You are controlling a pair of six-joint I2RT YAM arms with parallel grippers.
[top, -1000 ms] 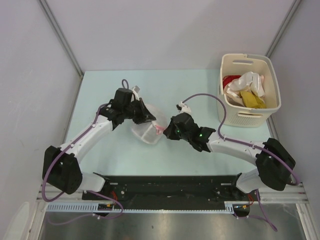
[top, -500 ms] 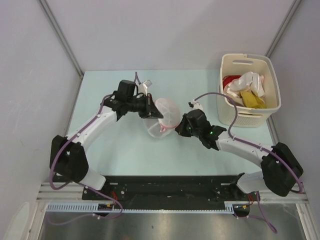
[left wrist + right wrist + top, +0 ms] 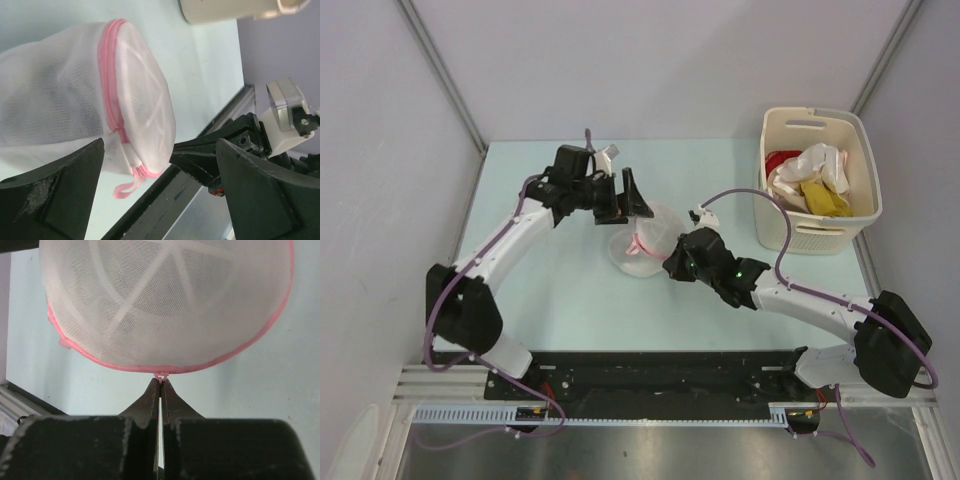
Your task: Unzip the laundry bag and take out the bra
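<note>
Currently the right gripper (image 3: 160, 390) is clenched on the pink zip pull (image 3: 160, 376) at the near edge of the bag (image 3: 642, 243). The fingers meet on the tab with no gap.

The bag now rests on the table (image 3: 520, 170) between the two grippers. Half a second ago it was held raised at its far side.

Beyond it, the left gripper (image 3: 623, 200) has released. Its fingers stand wide apart, just beside the bag and clear of the mesh. Only the right gripper therefore has a hold. Judgement: with the far side unrestrained, pulling the tab may drag the bag rather than run the slider.

The zipper trim (image 3: 111, 85) reads as an unbroken pink line, so the zip appears closed.

At the far right stands the basket (image 3: 790, 235) with clothes (image 3: 815, 180).

Hidden items:
- The bra cannot be made out. The mesh shows only pale shading inside.
- The slider itself is too small to distinguish.
</note>
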